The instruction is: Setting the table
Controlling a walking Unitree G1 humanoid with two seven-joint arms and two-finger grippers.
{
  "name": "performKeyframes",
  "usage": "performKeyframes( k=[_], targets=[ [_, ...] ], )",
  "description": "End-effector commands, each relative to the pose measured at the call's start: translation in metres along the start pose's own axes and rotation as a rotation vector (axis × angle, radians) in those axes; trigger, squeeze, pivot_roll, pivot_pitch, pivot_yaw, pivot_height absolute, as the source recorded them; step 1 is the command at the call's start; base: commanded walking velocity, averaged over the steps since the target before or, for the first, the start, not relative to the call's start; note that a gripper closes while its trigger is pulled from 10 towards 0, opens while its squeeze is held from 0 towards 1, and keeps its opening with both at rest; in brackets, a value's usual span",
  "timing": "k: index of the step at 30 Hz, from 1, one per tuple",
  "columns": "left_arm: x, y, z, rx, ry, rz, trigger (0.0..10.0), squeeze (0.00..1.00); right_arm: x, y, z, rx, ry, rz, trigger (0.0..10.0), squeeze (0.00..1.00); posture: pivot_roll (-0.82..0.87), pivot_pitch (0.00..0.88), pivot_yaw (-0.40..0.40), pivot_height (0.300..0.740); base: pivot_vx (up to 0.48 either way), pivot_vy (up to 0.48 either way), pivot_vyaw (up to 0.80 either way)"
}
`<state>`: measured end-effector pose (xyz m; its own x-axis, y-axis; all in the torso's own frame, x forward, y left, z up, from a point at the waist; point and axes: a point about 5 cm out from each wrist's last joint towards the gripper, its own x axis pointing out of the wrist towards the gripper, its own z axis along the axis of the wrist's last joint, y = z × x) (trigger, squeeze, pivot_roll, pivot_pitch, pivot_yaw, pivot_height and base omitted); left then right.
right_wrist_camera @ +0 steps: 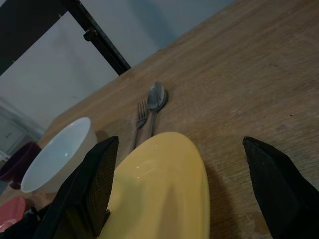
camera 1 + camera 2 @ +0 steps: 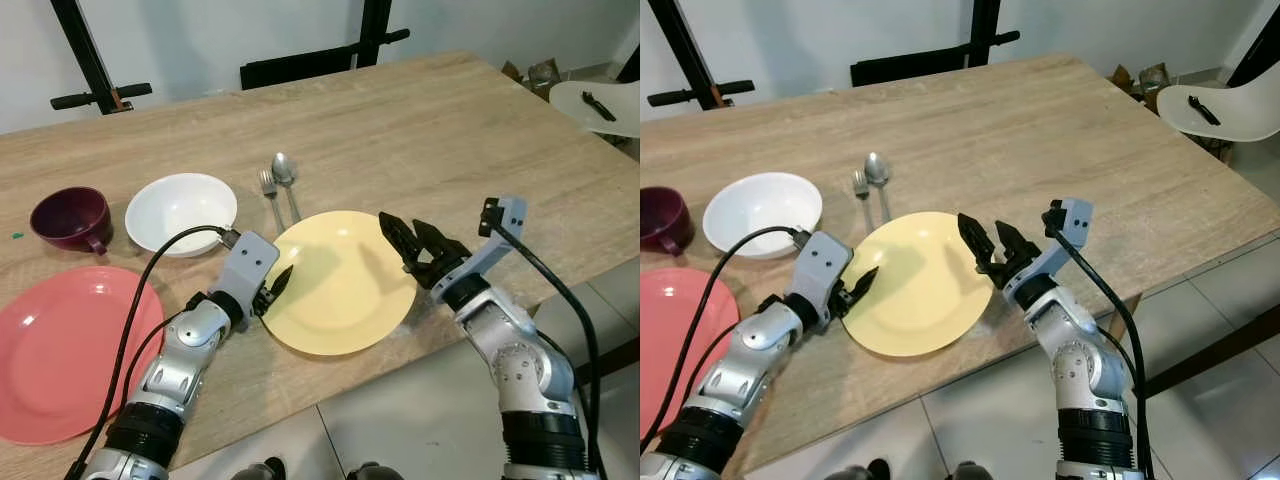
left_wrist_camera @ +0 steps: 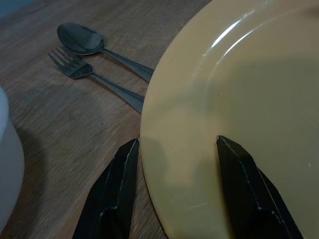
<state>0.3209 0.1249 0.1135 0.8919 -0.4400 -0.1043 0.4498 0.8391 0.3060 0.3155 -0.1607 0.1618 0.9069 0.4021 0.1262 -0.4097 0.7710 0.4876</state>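
Note:
A yellow plate (image 2: 340, 285) lies on the wooden table (image 2: 420, 130) close to its front edge. My left gripper (image 2: 277, 285) is at the plate's left rim and is open. In the left wrist view its fingers (image 3: 119, 174) straddle the rim of the yellow plate (image 3: 249, 89), one over the plate and one over the wood. My right gripper (image 2: 399, 220) hovers open above the plate's right side, jaws spread wide and holding nothing. A fork (image 2: 268, 190) and a spoon (image 2: 285, 175) lie side by side just behind the plate.
A white bowl (image 2: 180, 212) stands left of the cutlery, with a maroon cup (image 2: 70, 218) further left. A pink plate (image 2: 70, 350) lies at the front left. A white chair (image 2: 600, 105) stands beyond the table's right edge, and a black frame (image 2: 300, 65) stands behind the table.

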Motion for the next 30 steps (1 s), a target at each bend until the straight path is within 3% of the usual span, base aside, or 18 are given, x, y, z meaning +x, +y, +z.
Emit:
performKeyframes(
  k=[1, 6, 11, 16, 21, 30],
  targets=[
    [-0.007, -0.006, -0.023, -0.019, 0.105, -0.012, 10.0, 0.00, -0.002, -0.005, -0.003, -0.013, 0.023, -0.024, 10.0, 0.00, -0.14, 0.092, 0.019, 0.740, 0.000, 0.000, 0.00],
    [-0.008, -0.004, -0.023, -0.018, 0.107, -0.006, 10.0, 0.00, -0.002, -0.010, -0.005, -0.014, 0.030, -0.040, 10.0, 0.00, -0.14, 0.088, 0.021, 0.740, 0.000, 0.000, 0.00],
    [-0.008, -0.004, -0.024, -0.017, 0.108, -0.005, 10.0, 0.00, -0.005, -0.001, -0.016, 0.103, 0.107, 0.061, 10.0, 0.00, -0.14, 0.088, 0.021, 0.740, 0.000, 0.000, 0.00],
    [-0.007, -0.006, -0.024, -0.022, 0.109, -0.005, 10.0, 0.00, -0.005, -0.003, -0.029, 0.172, 0.139, 0.050, 10.0, 0.00, -0.14, 0.087, 0.018, 0.740, 0.000, 0.000, 0.00],
    [-0.008, -0.008, -0.023, -0.028, 0.109, -0.006, 10.0, 0.00, 0.003, 0.011, -0.042, 0.294, 0.156, 0.130, 10.0, 0.00, -0.12, 0.097, 0.015, 0.740, 0.000, 0.000, 0.00],
    [-0.010, -0.008, -0.024, -0.034, 0.113, -0.009, 10.0, 0.00, 0.005, 0.024, -0.058, 0.328, 0.242, 0.209, 10.0, 0.00, -0.11, 0.114, 0.012, 0.740, 0.000, 0.000, 0.00]
  ],
)
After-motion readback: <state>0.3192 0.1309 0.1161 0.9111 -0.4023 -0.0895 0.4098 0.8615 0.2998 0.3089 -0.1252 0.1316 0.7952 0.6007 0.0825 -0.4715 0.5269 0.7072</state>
